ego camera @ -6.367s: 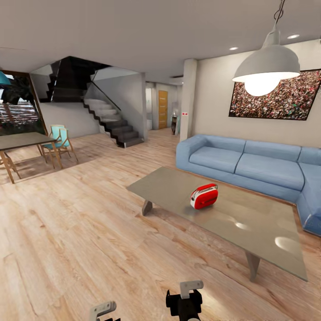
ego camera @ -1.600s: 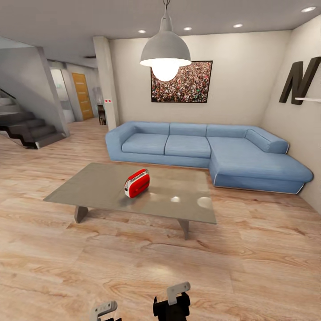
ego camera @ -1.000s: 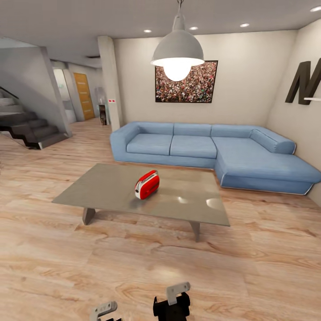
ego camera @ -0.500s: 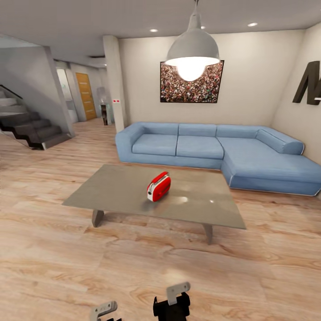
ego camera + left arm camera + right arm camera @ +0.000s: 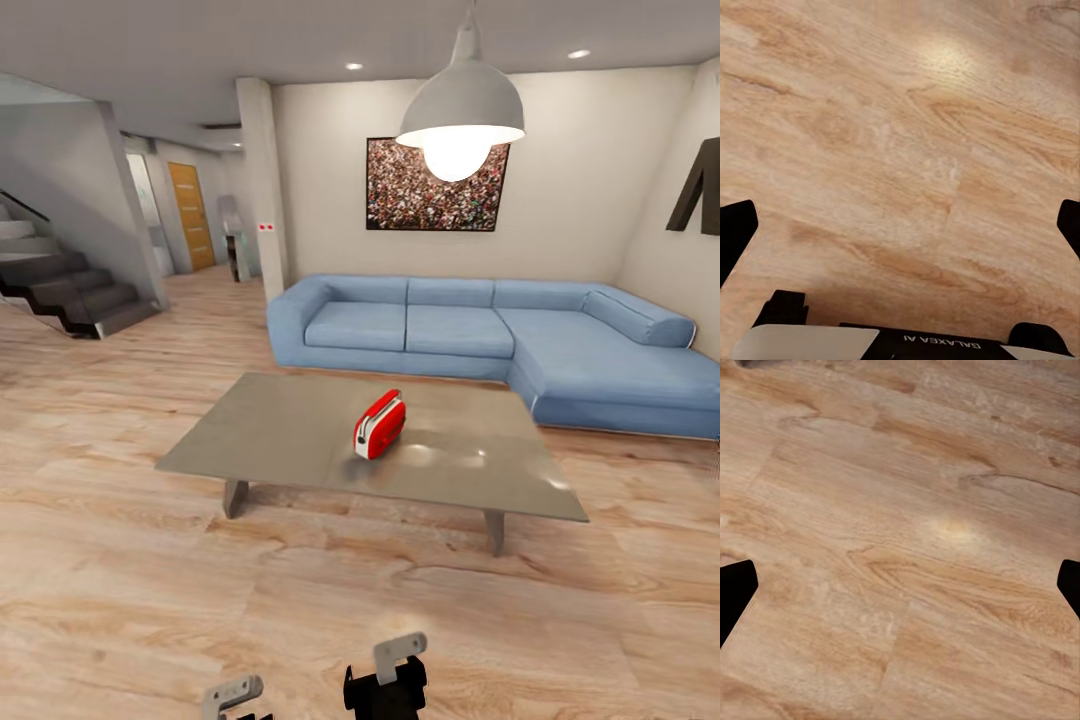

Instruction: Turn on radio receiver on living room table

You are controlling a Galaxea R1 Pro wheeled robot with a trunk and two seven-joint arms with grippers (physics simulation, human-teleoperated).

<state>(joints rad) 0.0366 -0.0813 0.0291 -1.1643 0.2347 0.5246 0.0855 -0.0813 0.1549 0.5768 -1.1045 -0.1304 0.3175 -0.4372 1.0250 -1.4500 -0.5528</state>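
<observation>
In the left wrist view the left gripper [image 5: 900, 217] has its two dark fingertips [image 5: 736, 229] at opposite edges of the picture — spread wide, with nothing between them but the light wood plank floor [image 5: 907, 135] below. The right gripper [image 5: 900, 585] looks the same in its own wrist view: two fingertips [image 5: 735, 585] far apart, holding nothing and touching nothing, bare planks underneath. In the head view both grippers sit low at the bottom edge, the left gripper [image 5: 232, 694] a pale bracket and the right gripper [image 5: 388, 675] a dark block with a pale piece on top, both over the floor and well apart from the furniture. One radio receiver [image 5: 380, 424] — red with a white band — stands upright on the table [image 5: 270, 440], roughly at the middle of its grey, slightly shiny top. There is one such table, with two legs visible under its near edge. Behind it stands one blue L-shaped sofa [image 5: 450, 335] of the living room, with one crowd picture [image 5: 400, 195] on the wall above and one white pendant lamp [image 5: 462, 105] lit overhead. A staircase [image 5: 70, 290] rises at the far left, beside an orange door [image 5: 192, 215].
</observation>
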